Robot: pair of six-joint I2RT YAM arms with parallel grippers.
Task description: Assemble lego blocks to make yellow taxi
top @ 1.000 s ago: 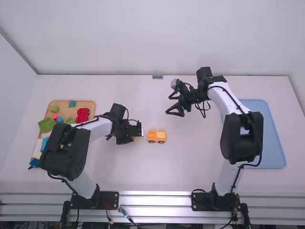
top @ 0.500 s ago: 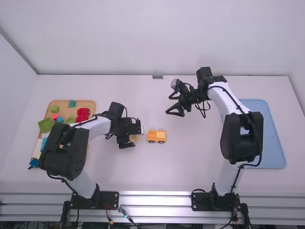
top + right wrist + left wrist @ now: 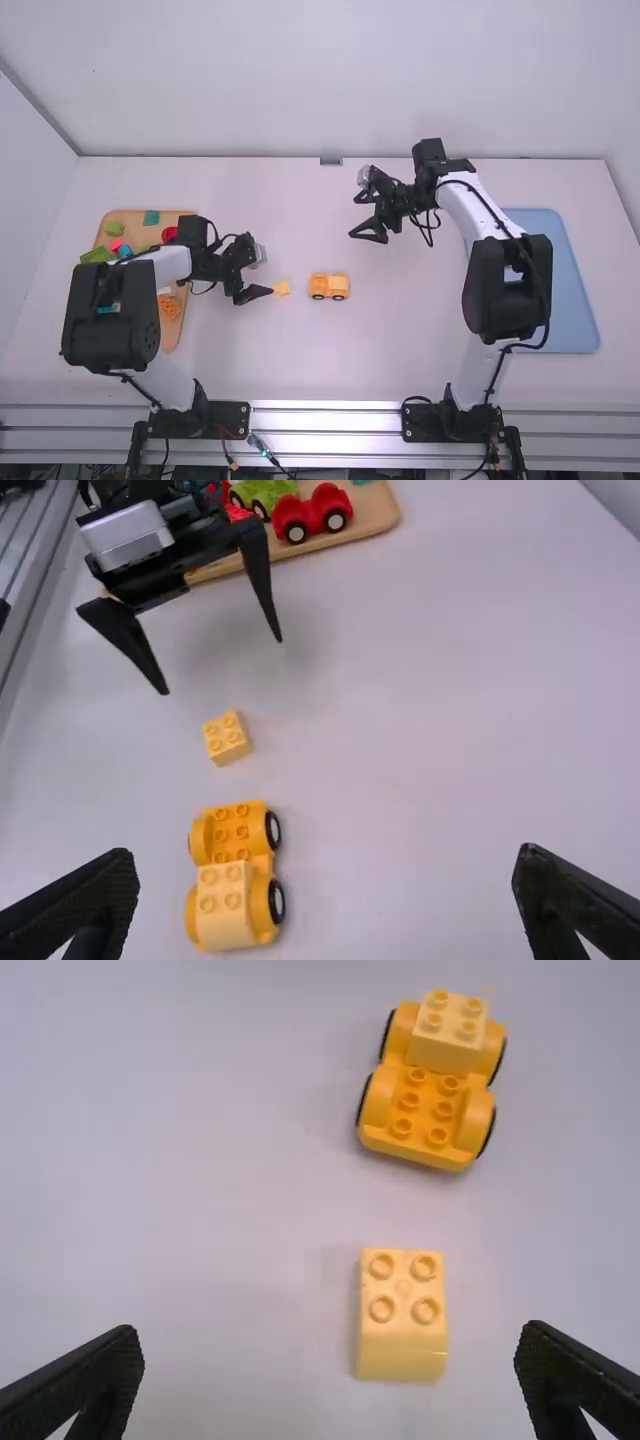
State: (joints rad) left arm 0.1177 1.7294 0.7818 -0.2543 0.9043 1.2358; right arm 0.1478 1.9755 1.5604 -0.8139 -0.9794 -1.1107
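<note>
White table [image 3: 330, 355], loose yellow block [image 3: 402, 1335] just beyond the spread left hand [image 3: 267, 275]

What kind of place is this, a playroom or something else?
Probably a robotics lab or test station: two robot arms are mounted at a white table, with toy blocks on a wooden tray beside them.

Bright even light, faint soft shadows, glare on metal rail [image 3: 325, 418]
</note>
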